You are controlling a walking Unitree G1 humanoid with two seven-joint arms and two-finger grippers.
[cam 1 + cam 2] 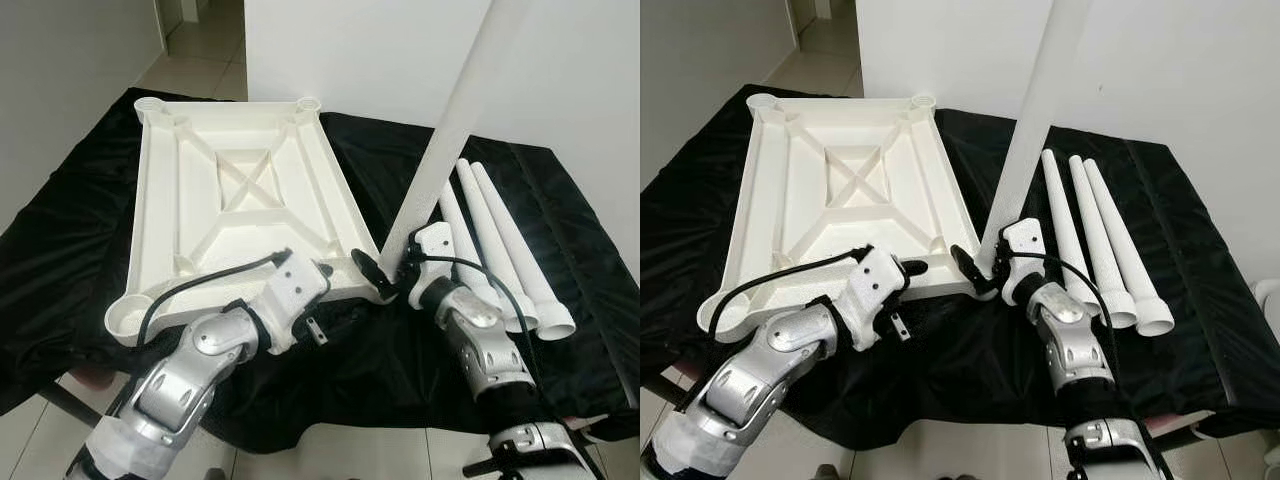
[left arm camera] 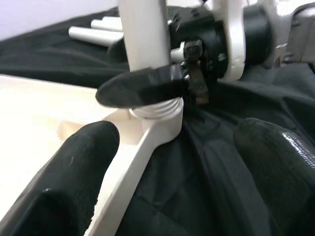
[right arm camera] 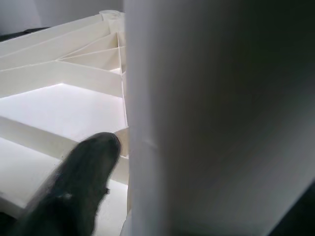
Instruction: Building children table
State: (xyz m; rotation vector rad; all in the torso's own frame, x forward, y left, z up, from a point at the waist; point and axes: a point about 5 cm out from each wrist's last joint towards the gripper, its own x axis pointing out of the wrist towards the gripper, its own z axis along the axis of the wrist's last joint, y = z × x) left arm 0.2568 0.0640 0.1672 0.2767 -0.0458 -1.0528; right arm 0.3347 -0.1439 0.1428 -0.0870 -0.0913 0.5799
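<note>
1. Left eye view: the tabletop (image 1: 240, 190) lies upside down on a black cloth (image 1: 60, 250), ribs up. The right gripper (image 1: 385, 275) clamps a white leg (image 1: 440, 150) low down, the leg standing tilted at the near right corner socket. Three spare legs (image 1: 500, 240) lie side by side just beside it, to the right. The left gripper (image 1: 340, 268) sits at the tabletop's near edge, next to that corner; its spread is hard to read here.

2. Right eye view: same scene, leg leaning, its foot at the corner.

3. Left wrist view: the left fingers (image 2: 69, 172) stand wide apart, holding nothing, straddling the corner. A right finger (image 2: 142, 88) presses on the leg just above its threaded end, which sits in the socket (image 2: 157, 120).

4. Right wrist view: the leg is right up against the lens, one dark finger (image 3: 83, 177) alongside it, ribs beyond.

5. My read: first leg going in. Next, straighten it and twist it home, with the left gripper steadying the tabletop.
</note>
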